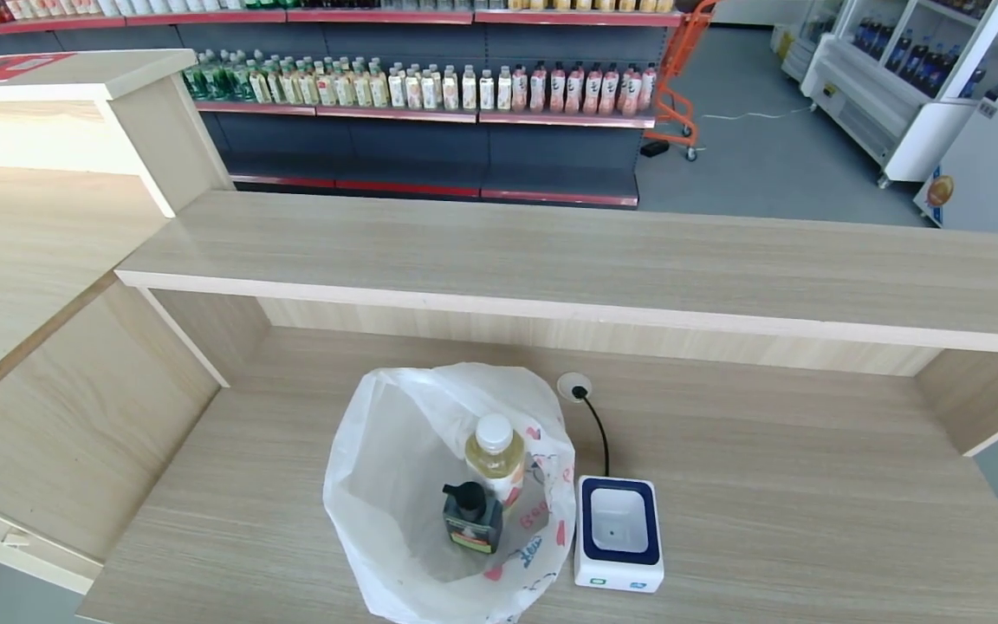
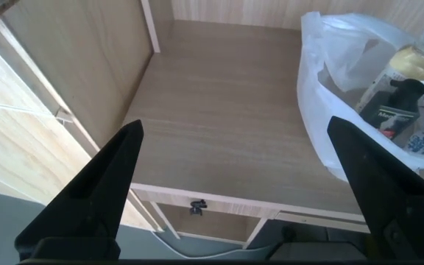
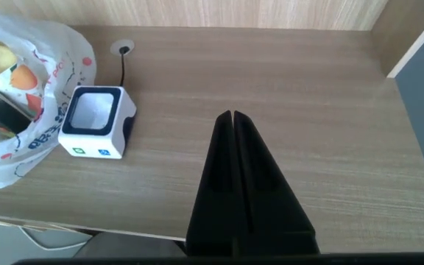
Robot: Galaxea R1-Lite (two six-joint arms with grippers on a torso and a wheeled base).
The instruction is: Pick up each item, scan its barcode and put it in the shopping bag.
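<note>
You are holding the left tool (image 2: 235,126) spread wide, empty, near the bag (image 1: 369,485); the right tool (image 3: 232,118), pinched closed, empty, farther off; bottles (image 1: 494,451) standing inside.

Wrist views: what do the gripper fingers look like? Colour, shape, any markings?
Left gripper: two matte black wedge-shaped fingers, broad at the base, tapering to narrow tips. Right gripper: same plain black tapered fingers. No markings or cables visible on either.
</note>
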